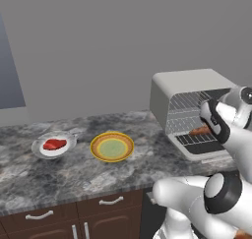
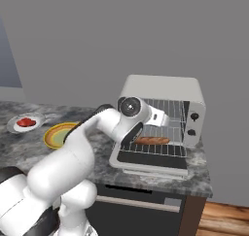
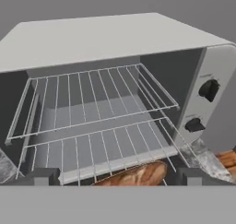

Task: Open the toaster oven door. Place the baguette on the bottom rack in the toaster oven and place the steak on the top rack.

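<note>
The toaster oven stands at the right end of the desk with the toaster oven door folded down flat toward the front edge. The baguette lies on the bottom rack, between the spread fingertips of the tool, which sits wide and grips nothing. The top rack is bare, and the steak rests on a white plate near the desk's left end, beside a yellow-rimmed green plate.
</note>
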You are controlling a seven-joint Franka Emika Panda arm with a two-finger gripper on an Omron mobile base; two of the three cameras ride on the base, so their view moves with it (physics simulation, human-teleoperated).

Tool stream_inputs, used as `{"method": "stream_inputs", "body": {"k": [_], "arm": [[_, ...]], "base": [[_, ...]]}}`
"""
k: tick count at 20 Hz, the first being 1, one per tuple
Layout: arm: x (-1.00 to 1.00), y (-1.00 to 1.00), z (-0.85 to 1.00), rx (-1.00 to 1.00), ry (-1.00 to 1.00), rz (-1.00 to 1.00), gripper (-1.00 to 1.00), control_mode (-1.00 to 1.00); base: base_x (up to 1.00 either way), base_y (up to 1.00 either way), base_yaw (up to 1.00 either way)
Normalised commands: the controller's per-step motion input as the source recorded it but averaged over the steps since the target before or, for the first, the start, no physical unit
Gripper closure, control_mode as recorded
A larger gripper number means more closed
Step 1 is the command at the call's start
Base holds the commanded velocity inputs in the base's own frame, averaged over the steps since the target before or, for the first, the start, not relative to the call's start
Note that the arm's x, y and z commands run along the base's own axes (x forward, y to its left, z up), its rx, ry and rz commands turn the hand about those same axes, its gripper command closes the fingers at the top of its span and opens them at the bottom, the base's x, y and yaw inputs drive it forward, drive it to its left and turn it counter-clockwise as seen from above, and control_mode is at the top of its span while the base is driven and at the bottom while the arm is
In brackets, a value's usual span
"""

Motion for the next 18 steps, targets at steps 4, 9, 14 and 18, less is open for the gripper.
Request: {"method": "stream_inputs", "body": {"k": [4,9,14,18], "arm": [[0.14,0.00,-0.14,0.00,-0.04,-0.05,-1.00,-1.00],[0.24,0.00,0.00,0.00,-0.03,0.00,-1.00,-1.00],[0.24,0.00,0.00,-0.02,-0.06,0.00,-1.00,-1.00],[0.15,0.00,0.00,-0.06,-0.01,0.00,-1.00,-1.00]], "base": [[0.00,0.00,0.00],[0.00,0.00,0.00],[0.00,0.00,0.00],[0.00,0.00,0.00]]}}
